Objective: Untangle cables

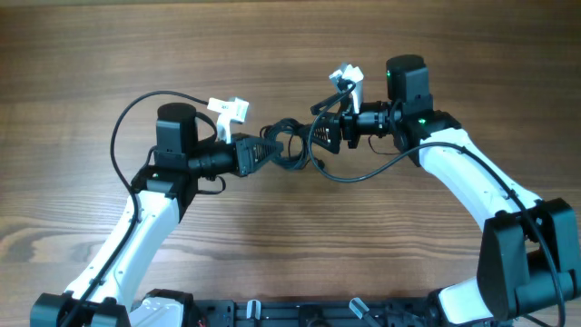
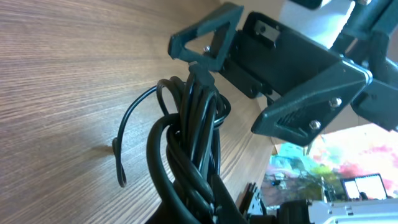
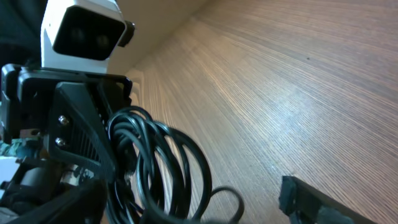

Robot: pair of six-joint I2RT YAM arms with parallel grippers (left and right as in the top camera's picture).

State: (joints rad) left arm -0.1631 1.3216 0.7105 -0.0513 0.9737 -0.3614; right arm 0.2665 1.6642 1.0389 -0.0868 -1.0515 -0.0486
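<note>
The cables are a bunch of thin black loops hanging well above the middle of the table, between my two grippers. My left gripper points right and is shut on the bunch. In the left wrist view the cables rise out of its jaws, and one loose end curls down to the left. My right gripper faces it from the right with its jaws wide apart. Its upper finger touches the top of the bunch and its lower finger stands clear. In the right wrist view the cables loop just in front.
The wooden table is bare around the bunch. Thicker black cords belonging to the arms arc out at the left and sag under the right wrist. White camera mounts stick up behind each gripper.
</note>
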